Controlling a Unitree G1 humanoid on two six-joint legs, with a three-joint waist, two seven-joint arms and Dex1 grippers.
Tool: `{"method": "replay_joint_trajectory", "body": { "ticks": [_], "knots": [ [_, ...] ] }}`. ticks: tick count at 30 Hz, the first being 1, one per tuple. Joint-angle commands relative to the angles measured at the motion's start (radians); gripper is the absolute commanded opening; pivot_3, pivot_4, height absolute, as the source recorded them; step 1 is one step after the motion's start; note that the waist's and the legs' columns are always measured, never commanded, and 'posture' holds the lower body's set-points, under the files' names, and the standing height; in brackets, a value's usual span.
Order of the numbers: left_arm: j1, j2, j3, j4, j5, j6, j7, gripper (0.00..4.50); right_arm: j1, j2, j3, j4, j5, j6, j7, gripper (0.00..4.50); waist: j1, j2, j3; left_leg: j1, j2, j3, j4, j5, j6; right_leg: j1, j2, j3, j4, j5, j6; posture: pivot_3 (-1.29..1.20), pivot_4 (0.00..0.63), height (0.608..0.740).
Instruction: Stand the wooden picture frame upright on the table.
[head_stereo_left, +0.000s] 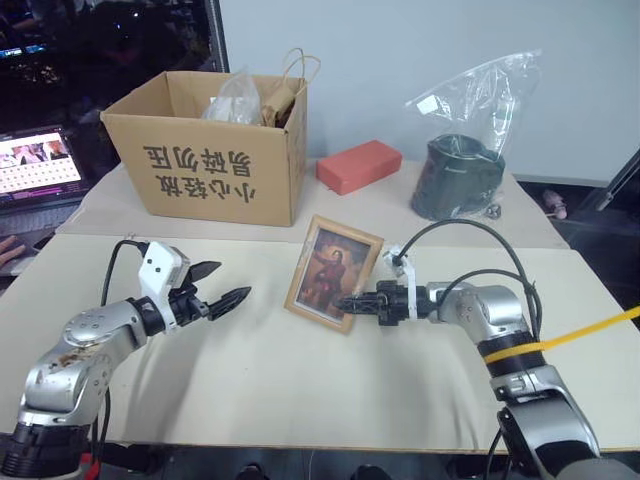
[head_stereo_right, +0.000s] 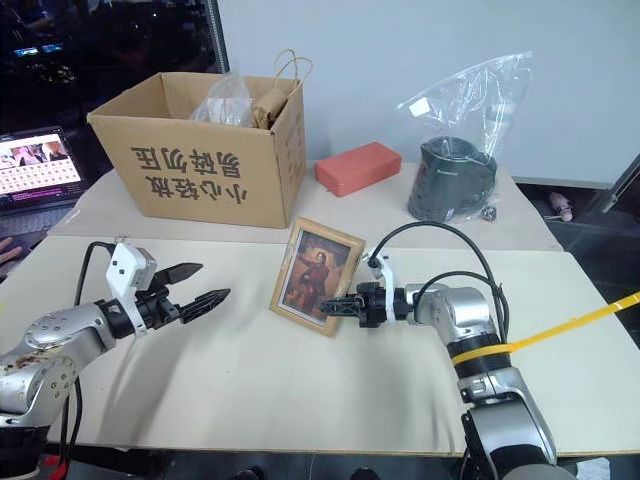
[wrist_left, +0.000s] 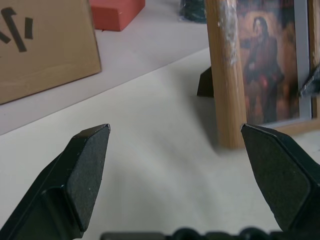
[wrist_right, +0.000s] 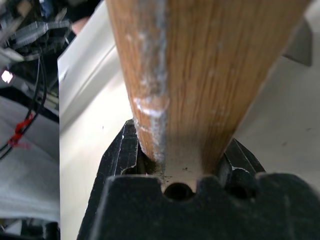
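Observation:
The wooden picture frame (head_stereo_left: 333, 272) stands upright near the middle of the table (head_stereo_left: 300, 390), its reddish-brown portrait facing me and its bottom edge on the tabletop. My right gripper (head_stereo_left: 352, 304) reaches in from the right and is shut on the frame's lower right edge; the right wrist view shows the light wood (wrist_right: 200, 65) clamped between both fingers. My left gripper (head_stereo_left: 222, 284) hovers open a short way left of the frame, apart from it. In the left wrist view the frame (wrist_left: 260, 75) stands beyond the spread fingertips, with its fold-out stand behind it.
A cardboard box (head_stereo_left: 215, 150) with bags inside stands at the back left. A red block (head_stereo_left: 358, 165) lies at the back centre, a plastic bag over a dark object (head_stereo_left: 460, 170) at the back right. A lit screen (head_stereo_left: 38, 165) is at the far left.

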Motion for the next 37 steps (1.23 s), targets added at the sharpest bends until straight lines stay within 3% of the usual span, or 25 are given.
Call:
{"method": "replay_joint_trajectory", "body": {
  "ticks": [1, 10, 12, 19, 27, 32, 37],
  "knots": [
    [-0.017, -0.002, 0.004, -0.030, 0.015, -0.006, -0.006, 4.50, 0.047, -0.009, 0.057, -0.072, -0.019, 0.020, 0.010, 1.24, -0.002, 0.000, 0.000, 0.000, 0.000, 0.000, 0.000, 0.000, 0.000, 0.000, 0.000, 0.000, 0.000, 0.000, 0.000, 0.00, 0.150, 0.716],
    [-0.065, -0.018, -0.024, 0.018, 0.058, -0.027, -0.031, 4.50, 0.065, -0.030, 0.084, -0.098, -0.142, -0.154, -0.013, 1.24, -0.005, 0.000, 0.000, 0.004, 0.000, 0.000, 0.000, 0.000, 0.000, 0.003, 0.000, 0.000, 0.000, -0.002, 0.003, 0.00, 0.150, 0.716],
    [-0.074, -0.020, -0.028, 0.033, 0.070, -0.035, -0.044, 4.50, 0.063, -0.034, 0.068, -0.111, -0.136, -0.153, -0.016, 2.24, -0.004, 0.000, 0.000, 0.005, 0.000, 0.000, 0.001, 0.000, 0.000, 0.004, 0.000, 0.000, 0.000, -0.002, 0.003, 0.00, 0.150, 0.716],
    [-0.059, -0.008, -0.035, 0.083, 0.124, -0.076, -0.094, 4.50, 0.135, -0.181, -0.087, -0.153, -0.102, -0.166, 0.012, 4.47, 0.010, 0.000, 0.000, 0.001, 0.000, 0.000, 0.001, 0.001, 0.001, 0.002, 0.000, 0.000, 0.000, -0.002, 0.003, 0.00, 0.150, 0.716],
    [0.036, -0.021, -0.069, 0.097, 0.190, -0.144, -0.127, 4.50, 0.527, -0.408, -0.348, -0.384, -0.013, -0.367, 0.230, 4.47, 0.024, 0.000, 0.000, 0.001, 0.000, 0.000, -0.002, 0.000, 0.002, 0.001, 0.000, -0.002, -0.001, -0.003, 0.002, 0.00, 0.150, 0.716],
    [0.043, -0.058, -0.063, 0.066, 0.162, -0.112, -0.120, 4.50, 0.559, -0.350, -0.487, -0.438, -0.034, -0.507, 0.089, 4.47, 0.004, 0.000, 0.000, 0.001, 0.000, 0.000, 0.005, 0.002, 0.004, 0.003, 0.000, -0.001, 0.000, -0.002, 0.006, 0.00, 0.150, 0.716],
    [0.050, -0.083, -0.056, 0.031, 0.144, -0.092, -0.113, 4.50, 0.576, -0.270, -0.503, -0.477, -0.058, -0.552, -0.047, 4.47, -0.003, 0.000, 0.000, 0.005, 0.000, 0.000, 0.006, 0.003, 0.005, 0.009, 0.000, -0.002, -0.001, -0.001, 0.006, 0.00, 0.150, 0.716]
  ]
}}
